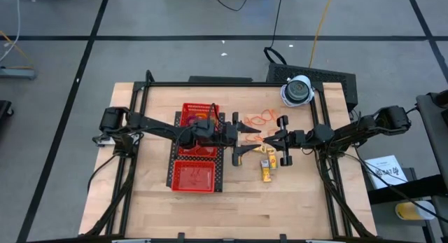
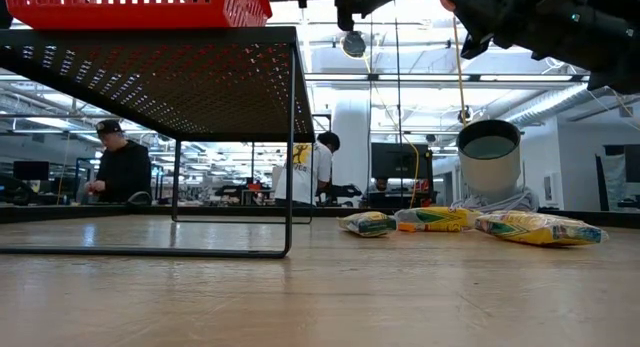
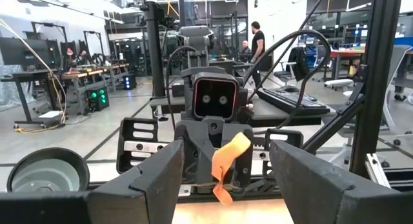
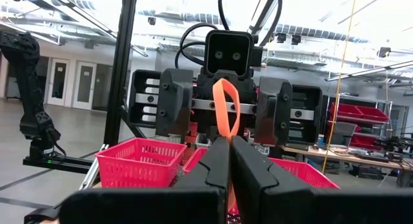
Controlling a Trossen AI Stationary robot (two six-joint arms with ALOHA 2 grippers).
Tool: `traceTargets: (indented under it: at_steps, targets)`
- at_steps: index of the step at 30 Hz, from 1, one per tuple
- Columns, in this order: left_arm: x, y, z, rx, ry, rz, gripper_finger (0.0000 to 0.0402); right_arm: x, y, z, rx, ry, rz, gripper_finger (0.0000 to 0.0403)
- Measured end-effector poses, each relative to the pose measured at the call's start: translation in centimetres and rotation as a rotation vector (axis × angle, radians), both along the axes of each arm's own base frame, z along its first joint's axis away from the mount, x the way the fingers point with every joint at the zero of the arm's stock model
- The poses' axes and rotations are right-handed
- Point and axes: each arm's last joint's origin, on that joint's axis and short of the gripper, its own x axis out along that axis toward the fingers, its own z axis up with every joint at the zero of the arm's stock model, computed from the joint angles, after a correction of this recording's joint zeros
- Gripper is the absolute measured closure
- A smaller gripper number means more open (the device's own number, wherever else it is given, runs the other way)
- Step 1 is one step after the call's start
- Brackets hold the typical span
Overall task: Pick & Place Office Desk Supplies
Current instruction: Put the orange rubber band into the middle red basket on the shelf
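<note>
Item, left of the worktop (image 1: 147, 194): we record a red mesh three-compartment tray (image 1: 197, 174) raised on a black perforated metal stand (image 1: 221, 169). The left arm reaches across it.

Item, centre-left: the left pincer (image 1: 242, 136), just past the tray's right edge. Its jaws stand part open with nothing gripped between them, as its own wrist view shows (image 3: 222, 179).

Item, centre: a thin orange rubber-band loop (image 4: 226, 114), off the worktop and nipped between the tips of the right pincer (image 1: 260, 139). That pincer is fully closed on the band. It faces the left pincer tip to tip, the two close but apart. From the left wrist camera the same band (image 3: 227, 164) hangs folded from the right pincer's tips.

Item, centre-right, on the wood: a loose cluster of further orange rubber-band loops (image 1: 263, 117) just beyond the pincers, and small yellow packets on the near side.

Item, right rear: a white-grey round open container (image 1: 297, 89) at the worktop's back edge.

Step in hand, as we judge it: a mid-air handover of one band from right to left, on its way to the tray. Next move, in our view: the left jaws must come around the free part of the loop and close before the right pincer lets go. The band is thin and floppy, so we would expect a poorly aligned approach to miss it.
</note>
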Motion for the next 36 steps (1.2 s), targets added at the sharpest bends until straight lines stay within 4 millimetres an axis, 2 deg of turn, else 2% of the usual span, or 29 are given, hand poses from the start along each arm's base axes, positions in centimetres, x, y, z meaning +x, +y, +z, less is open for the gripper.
traceTargets:
  at_steps: [10, 24, 32, 36]
  targets:
    - [0.04, 0.5, -0.03, -0.015, 0.004, 0.016, 0.016, 0.01, -0.01, -0.03, -0.006, 0.003, -0.006, 0.0403]
    - [0.03, 0.11, -0.05, -0.031, 0.005, 0.004, 0.016, 0.02, -0.01, -0.04, -0.012, 0.003, -0.009, 0.0403]
    - [0.82, 0.16, -0.83, -0.043, 0.003, 0.014, 0.016, 0.06, -0.01, -0.12, -0.018, 0.013, -0.011, 0.0403]
    - [0.93, 0.37, -0.48, -0.051, -0.016, 0.014, 0.016, 0.11, 0.0, -0.23, -0.017, 0.026, -0.01, 0.0403]
